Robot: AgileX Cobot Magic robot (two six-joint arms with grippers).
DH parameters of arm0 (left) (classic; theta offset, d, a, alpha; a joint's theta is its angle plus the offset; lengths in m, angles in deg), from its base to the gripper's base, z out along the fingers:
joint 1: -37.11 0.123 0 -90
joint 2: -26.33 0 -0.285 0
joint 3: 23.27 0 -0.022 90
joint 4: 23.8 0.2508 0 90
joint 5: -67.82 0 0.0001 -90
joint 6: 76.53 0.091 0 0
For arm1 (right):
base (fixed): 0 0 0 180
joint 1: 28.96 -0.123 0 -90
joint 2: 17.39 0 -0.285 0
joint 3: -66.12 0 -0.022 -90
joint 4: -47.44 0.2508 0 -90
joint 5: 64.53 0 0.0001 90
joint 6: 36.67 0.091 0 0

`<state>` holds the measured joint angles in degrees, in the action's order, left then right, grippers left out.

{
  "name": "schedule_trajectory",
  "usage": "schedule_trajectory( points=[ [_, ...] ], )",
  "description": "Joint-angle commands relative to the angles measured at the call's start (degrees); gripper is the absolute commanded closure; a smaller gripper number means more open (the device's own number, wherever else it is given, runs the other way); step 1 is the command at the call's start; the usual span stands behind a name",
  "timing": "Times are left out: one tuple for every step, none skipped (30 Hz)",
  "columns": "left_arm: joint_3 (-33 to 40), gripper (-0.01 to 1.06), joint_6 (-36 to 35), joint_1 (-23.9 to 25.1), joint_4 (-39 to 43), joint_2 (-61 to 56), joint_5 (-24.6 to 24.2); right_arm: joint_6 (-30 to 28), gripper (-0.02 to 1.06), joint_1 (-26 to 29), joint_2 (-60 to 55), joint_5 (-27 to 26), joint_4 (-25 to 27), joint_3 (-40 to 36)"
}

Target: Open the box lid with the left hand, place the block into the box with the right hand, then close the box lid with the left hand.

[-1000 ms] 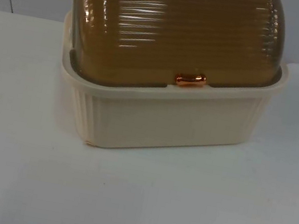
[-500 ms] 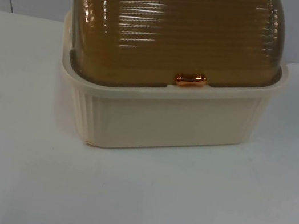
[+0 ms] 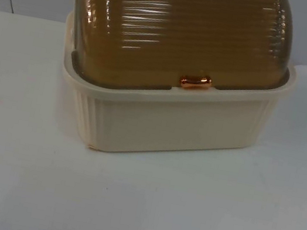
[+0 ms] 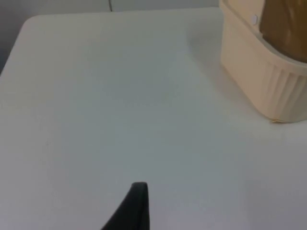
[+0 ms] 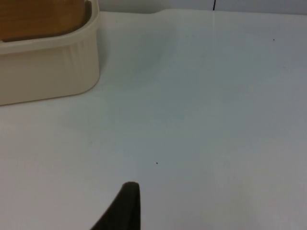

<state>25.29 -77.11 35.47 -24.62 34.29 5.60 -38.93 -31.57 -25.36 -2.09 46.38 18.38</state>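
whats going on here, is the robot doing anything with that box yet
Nothing is being handled yet. A cream box stands on the white table with its amber ribbed lid shut and the copper handle at the front. The left pincer and right pincer each hang over bare table beside the box, touching nothing.

Ribbed cream plastic box [image 3: 170,121], glossy translucent amber lid [image 3: 180,30], shiny copper-coloured handle [image 3: 195,82]

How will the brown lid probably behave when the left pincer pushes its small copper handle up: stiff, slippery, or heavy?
The lid looks like rigid ribbed plastic, so it would likely swing as one stiff piece. Its glossy copper handle is small and rounded, so a fingertip may slip off. The cream box seems thin-walled and possibly light, so it might slide on the table.
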Motion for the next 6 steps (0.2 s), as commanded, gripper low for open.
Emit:
schedule_trajectory(
  points=[
    [0.31,0.0,-2.34,-0.31,1.55,-0.18,0.62,0.1,-0.01,0.1,0.19,-0.67,-0.07,-0.03],
    [0.31,0.0,-1.93,-0.31,1.27,-0.18,0.62,0.1,-0.01,0.1,0.19,-0.67,-0.07,-0.03],
    [0.31,0.0,-1.7,-0.31,1.18,-0.18,0.62,0.1,-0.01,0.1,0.19,-0.67,-0.07,-0.03],
    [0.31,0.0,-1.21,-0.31,0.82,-0.18,0.62,0.1,-0.01,0.1,0.19,-0.67,-0.07,-0.03],
    [0.31,0.0,-1.21,-0.31,0.82,-0.18,0.62,0.1,-0.01,0.1,0.19,-0.67,-0.07,-0.03],
    [0.31,0.0,-0.33,-0.31,0.29,-0.18,0.62,0.1,-0.01,0.1,0.19,-0.67,-0.07,-0.03]
  ],
)
